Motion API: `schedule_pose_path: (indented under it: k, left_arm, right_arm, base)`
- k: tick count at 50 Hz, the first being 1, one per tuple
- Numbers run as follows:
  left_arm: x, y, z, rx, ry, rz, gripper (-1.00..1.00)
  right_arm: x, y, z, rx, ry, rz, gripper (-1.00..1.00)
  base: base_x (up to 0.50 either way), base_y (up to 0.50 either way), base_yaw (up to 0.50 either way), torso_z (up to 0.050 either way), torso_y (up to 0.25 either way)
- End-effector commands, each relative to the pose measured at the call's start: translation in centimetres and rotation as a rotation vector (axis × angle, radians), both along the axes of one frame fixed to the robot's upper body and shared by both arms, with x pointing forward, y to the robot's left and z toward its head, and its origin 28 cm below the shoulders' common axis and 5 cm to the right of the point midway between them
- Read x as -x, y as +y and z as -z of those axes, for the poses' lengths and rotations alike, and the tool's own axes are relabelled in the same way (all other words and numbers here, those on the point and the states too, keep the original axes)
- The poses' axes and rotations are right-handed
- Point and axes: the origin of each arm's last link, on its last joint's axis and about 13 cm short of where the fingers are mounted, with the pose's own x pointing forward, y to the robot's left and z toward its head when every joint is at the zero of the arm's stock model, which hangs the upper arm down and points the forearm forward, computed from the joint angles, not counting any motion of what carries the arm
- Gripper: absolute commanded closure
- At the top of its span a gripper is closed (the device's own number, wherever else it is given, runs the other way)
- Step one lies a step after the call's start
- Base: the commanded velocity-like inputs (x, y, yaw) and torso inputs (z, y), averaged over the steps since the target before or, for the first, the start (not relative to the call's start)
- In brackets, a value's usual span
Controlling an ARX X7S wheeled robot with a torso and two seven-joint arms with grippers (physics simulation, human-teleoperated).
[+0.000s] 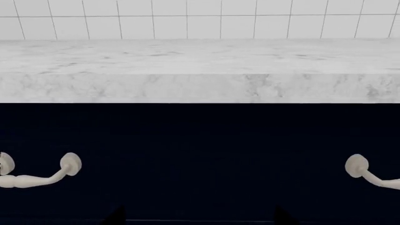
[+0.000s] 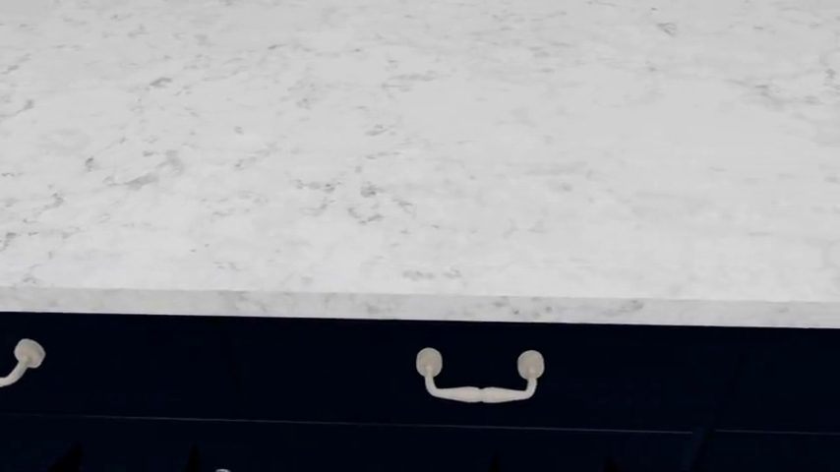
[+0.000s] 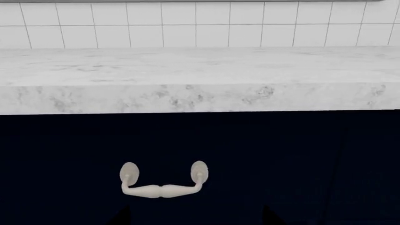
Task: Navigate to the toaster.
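Observation:
The toaster is out of view in all three views. In the left wrist view my left gripper (image 1: 200,218) shows only as two dark fingertips (image 1: 116,216) set far apart against the navy cabinet front, open with nothing between them. My right gripper (image 3: 196,218) looks the same in the right wrist view, open and empty, just below a cream drawer handle (image 3: 162,183). Both grippers face the cabinet front below the counter.
A white marble countertop (image 2: 420,147) fills the head view, with its front edge (image 2: 420,307) close ahead. Navy drawers (image 2: 263,383) with cream handles (image 2: 479,380) lie beneath it. White wall tiles (image 1: 200,18) back the counter. Two more handles (image 1: 37,174) (image 1: 370,171) flank the left gripper.

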Motion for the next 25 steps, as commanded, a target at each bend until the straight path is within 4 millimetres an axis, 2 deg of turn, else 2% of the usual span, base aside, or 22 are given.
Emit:
schedule_pose_path:
  k: [1, 25]
  left_arm:
    - [-0.03, 0.02, -0.01, -0.001, 0.001, -0.002, -1.00]
    - [0.11, 0.15, -0.13, 0.001, -0.002, 0.002, -1.00]
  right_arm:
    - [-0.03, 0.02, 0.01, 0.000, 0.000, -0.001, -1.00]
    - [0.04, 0.17, -0.12, 0.003, 0.000, -0.004, -1.00]
  base:
    - [-0.01, -0.46, 0.00, 0.000, 0.000]
    - [0.00, -0.45, 0.00, 0.000, 0.000]
